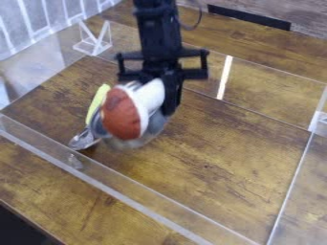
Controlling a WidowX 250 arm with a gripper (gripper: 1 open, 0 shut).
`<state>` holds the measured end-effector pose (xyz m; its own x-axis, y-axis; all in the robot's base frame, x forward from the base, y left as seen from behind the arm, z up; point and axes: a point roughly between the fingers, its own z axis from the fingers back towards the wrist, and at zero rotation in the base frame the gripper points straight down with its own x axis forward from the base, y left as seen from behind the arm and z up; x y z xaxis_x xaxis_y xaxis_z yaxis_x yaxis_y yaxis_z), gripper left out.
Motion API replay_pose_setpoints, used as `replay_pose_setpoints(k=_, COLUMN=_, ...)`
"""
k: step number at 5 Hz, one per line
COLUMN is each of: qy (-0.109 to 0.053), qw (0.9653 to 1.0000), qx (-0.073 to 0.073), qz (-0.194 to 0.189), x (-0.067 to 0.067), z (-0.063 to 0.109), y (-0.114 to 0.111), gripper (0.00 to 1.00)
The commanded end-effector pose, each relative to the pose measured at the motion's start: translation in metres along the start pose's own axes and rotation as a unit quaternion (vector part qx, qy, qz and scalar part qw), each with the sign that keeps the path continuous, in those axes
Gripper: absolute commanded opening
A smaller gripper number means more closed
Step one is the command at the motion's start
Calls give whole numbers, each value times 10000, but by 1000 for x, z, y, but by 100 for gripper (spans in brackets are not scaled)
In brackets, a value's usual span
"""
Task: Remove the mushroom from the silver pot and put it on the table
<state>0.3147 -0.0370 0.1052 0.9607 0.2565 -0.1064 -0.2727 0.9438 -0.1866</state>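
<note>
1. I see the gripper (156,91) pointing steeply down from the black arm (156,29) that enters at the top centre; its fingers are clenched on the white stem of the mushroom (124,112), with the stem sitting up between them.
2. The mushroom lies tilted on its side in the grasp; its reddish-brown cap faces near and left, and the stem runs up and right into the gripper.
3. The silver pot (141,137) shows only as a blurred grey rim just beneath and behind the cap; I cannot tell whether the mushroom touches it or hangs above it.
4. A spoon (94,113) with a yellow-green handle sits just left of the mushroom; its metal bowl rests on the wood at the near left, and the handle rises behind the cap.
5. The table (230,163) is dark brown planks with visible grain; clear acrylic strips (153,206) edge the working area, one running along the near side and another on the right.
6. A small clear stand (92,38) sits at the far left, well apart from the gripper.
</note>
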Motion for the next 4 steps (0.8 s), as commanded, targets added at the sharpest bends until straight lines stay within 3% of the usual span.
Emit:
replay_pose_setpoints(k=1, qy=-394, qw=9992, qx=-73, qz=-31, x=-9, z=21, y=2, gripper=0)
replay_pose_setpoints(k=2, qy=-368, qw=9990, qx=-33, qz=-245, x=-2, z=20, y=8, gripper=0)
replay_pose_setpoints(k=4, qy=-414, qw=9988, qx=-231, qz=-155, x=9, z=38, y=-36, gripper=0)
